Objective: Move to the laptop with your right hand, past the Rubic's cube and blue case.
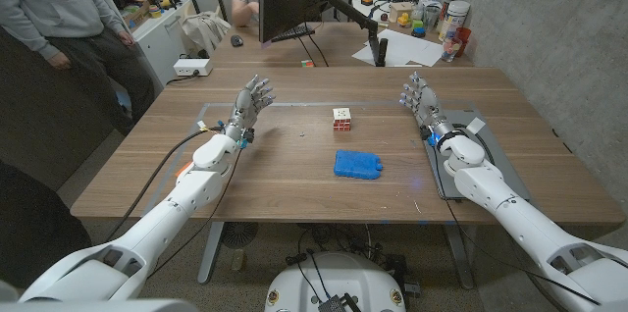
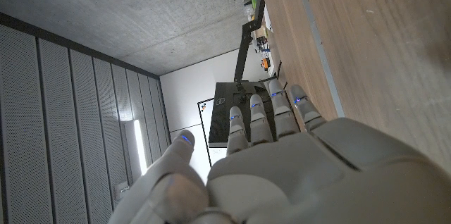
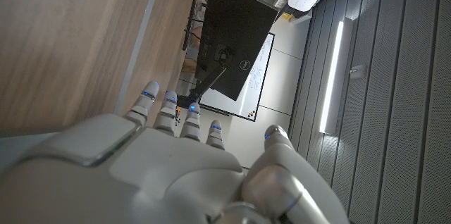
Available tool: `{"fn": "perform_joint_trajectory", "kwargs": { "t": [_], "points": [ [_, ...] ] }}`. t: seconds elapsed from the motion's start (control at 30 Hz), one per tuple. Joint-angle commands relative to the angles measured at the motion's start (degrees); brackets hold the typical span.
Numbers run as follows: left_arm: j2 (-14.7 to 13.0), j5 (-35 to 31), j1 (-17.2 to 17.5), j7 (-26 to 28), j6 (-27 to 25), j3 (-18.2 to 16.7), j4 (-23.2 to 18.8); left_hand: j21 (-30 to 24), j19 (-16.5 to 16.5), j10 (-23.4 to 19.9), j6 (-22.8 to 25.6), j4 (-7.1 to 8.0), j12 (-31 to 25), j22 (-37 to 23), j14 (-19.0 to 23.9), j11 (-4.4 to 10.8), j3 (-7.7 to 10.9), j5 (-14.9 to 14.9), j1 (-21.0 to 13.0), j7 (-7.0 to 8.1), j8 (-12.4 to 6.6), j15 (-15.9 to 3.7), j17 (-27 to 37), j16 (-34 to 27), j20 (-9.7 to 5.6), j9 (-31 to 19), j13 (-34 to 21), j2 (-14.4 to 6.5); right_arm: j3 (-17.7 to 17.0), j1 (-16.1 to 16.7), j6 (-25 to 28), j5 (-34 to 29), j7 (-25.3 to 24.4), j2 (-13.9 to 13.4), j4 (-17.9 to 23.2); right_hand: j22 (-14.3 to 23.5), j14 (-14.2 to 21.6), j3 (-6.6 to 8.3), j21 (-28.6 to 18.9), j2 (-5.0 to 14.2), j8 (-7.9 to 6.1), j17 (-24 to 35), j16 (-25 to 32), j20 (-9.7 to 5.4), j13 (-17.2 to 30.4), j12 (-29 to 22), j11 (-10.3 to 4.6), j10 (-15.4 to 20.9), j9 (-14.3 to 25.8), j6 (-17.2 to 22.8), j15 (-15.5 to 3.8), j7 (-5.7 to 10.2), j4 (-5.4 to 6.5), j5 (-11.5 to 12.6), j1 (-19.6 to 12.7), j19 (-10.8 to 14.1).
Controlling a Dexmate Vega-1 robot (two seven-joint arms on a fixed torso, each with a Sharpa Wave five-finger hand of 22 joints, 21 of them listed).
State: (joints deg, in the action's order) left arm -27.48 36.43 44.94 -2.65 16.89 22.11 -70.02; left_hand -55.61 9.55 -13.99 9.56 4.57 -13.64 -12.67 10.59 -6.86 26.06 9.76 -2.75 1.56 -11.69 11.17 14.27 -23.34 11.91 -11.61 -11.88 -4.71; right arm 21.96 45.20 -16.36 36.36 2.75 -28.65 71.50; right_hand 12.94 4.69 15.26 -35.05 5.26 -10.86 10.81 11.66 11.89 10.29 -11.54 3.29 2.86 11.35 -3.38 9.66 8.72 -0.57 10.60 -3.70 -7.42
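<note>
Cube (image 1: 341,119) left of right hand (image 1: 422,98) | blue case (image 1: 356,164) nearer

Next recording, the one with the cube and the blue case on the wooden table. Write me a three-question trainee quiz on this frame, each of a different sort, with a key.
1. True or false: the right hand holds the Rubik's cube.
2. Which lies nearer the robot's edge of the table? A) the cube B) the blue case
3. Fill in: the grey slab under the right forearm, seemingly the laptop, lies at the table's ____ side.

Key
1. False: both the right and the left hand have their fingers apart, holding nothing.
2. B
3. right
</note>
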Motion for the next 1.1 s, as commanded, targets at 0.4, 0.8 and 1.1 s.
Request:
{"fn": "perform_joint_trajectory", "kwargs": {
  "t": [0.4,0.8,1.1],
  "points": [
    [1.6,-0.5,-2.5,-1.4,1.1,1.0,4.4,-1.1,0.0,-0.5,0.4,-0.11,-0.2,-0.2,0.1,-0.09,0.34,0.2,-0.1,0.14,-0.42,0.29,0.3,-0.3,0.45,-0.1,-0.3,-1.0,0.1,-0.8,-0.1,-3.1,-2.6,-1.4,0.6,0.2,-0.2,-0.09,-0.1,-0.74,-0.33,0.1,0.2,0.56,0.2,-0.1,0.69,-0.1,0.2,-0.1,0.51,0.81,-0.31,0.1,-0.1,0.1],
    [2.2,-0.2,-3.6,-3.0,1.5,1.2,7.0,-1.0,0.0,-0.5,0.4,-0.13,-0.2,-0.2,0.0,-0.16,0.29,0.2,-0.1,0.31,-0.42,0.35,0.3,-0.3,0.45,-0.1,-0.3,-0.9,-1.7,6.8,5.2,-19.4,-21.4,-10.1,16.4,0.2,-0.4,-0.91,0.1,-2.71,-0.69,0.0,0.1,0.57,0.2,-0.3,0.29,0.3,0.1,1.1,0.21,0.96,-1.11,0.0,-0.1,-0.2],
    [2.9,0.1,-4.8,-4.3,2.1,1.3,9.3,-1.0,0.0,-0.4,0.4,-0.12,-0.2,-0.2,0.0,-0.13,0.28,0.2,0.0,0.34,-0.41,0.35,0.3,-0.3,0.45,-0.1,-0.3,-0.9,-3.0,12.7,14.1,-34.9,-34.0,-14.8,27.6,0.1,-0.5,-1.72,0.6,-4.32,-1.36,0.1,0.1,0.56,0.2,-0.7,-0.19,1.4,0.0,3.7,-0.04,0.9,-1.87,0.0,0.0,-0.9]
  ]
}}
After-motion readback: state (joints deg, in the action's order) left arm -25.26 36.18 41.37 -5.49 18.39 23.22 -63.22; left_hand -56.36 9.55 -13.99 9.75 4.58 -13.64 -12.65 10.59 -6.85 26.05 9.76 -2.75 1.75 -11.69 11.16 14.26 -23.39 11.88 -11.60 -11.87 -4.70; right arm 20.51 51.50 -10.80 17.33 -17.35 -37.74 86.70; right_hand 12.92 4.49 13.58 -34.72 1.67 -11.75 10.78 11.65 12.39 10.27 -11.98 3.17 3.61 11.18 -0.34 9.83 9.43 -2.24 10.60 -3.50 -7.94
